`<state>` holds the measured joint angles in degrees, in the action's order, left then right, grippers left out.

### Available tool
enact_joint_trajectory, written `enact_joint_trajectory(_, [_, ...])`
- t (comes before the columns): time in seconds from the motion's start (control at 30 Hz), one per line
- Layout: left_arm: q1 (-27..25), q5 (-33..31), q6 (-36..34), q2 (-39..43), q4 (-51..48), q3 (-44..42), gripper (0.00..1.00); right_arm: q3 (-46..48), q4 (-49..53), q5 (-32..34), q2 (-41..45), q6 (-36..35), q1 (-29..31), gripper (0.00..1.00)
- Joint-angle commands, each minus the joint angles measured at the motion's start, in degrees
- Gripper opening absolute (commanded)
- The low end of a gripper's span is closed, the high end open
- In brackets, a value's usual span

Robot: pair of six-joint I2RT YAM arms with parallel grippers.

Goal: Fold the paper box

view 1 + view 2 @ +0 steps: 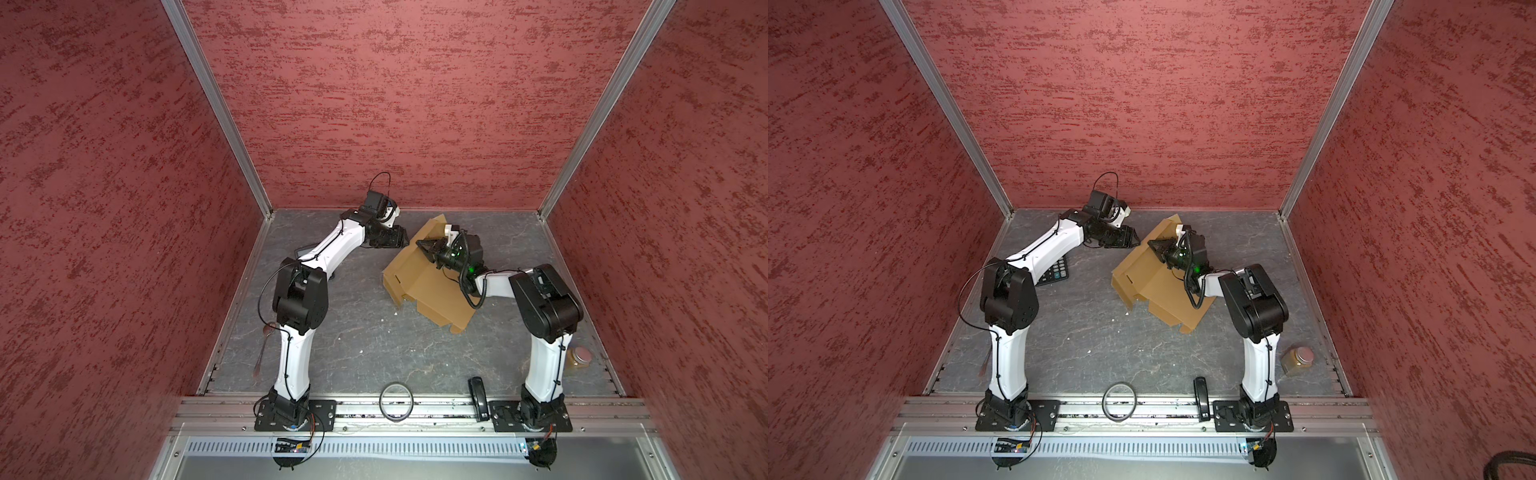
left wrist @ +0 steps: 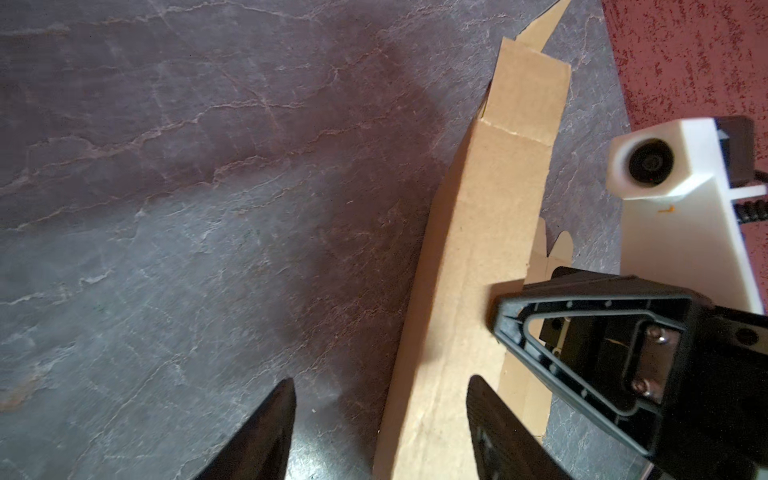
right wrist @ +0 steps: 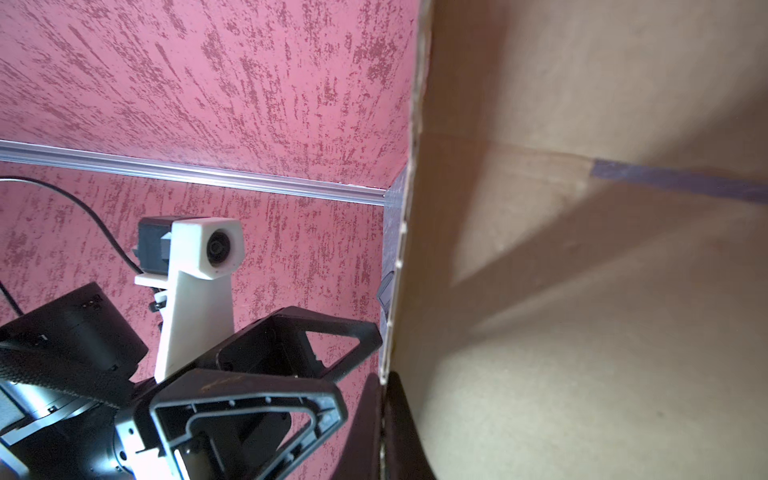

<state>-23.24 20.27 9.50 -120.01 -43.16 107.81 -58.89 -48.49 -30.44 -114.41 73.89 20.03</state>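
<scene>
Cardboard first: the paper box [image 1: 436, 291] sits partly formed beneath your right gripper [image 1: 419, 243], which is clenched on the top edge of a raised side wall. Judging by the pose, that grip is there to hold the wall upright while the other arm works. Your left gripper [image 1: 405, 240] hangs just across that wall from it, jaws spread and grasping nothing, with the wall's outer face running ahead between its fingers [image 2: 266, 432]. It has just let go of the wall, which already stands folded up along its crease. Flat panels and tabs trail behind the right gripper, toward its arm's base.
</scene>
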Motion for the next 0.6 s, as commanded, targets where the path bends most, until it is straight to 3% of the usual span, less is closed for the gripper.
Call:
enact_joint_trajectory(0.0, [0.49,-1.32,-1.49,2.49,-1.68,1.10,0.67,-1.26,-4.20,-1.34,-0.18,1.35,-0.30,0.05])
enact_joint_trajectory(0.57, [-2.99,-0.85,-0.36,0.30,-5.40,5.46,0.67,9.99,-13.29,-6.00,1.86,2.30,-3.80,0.05])
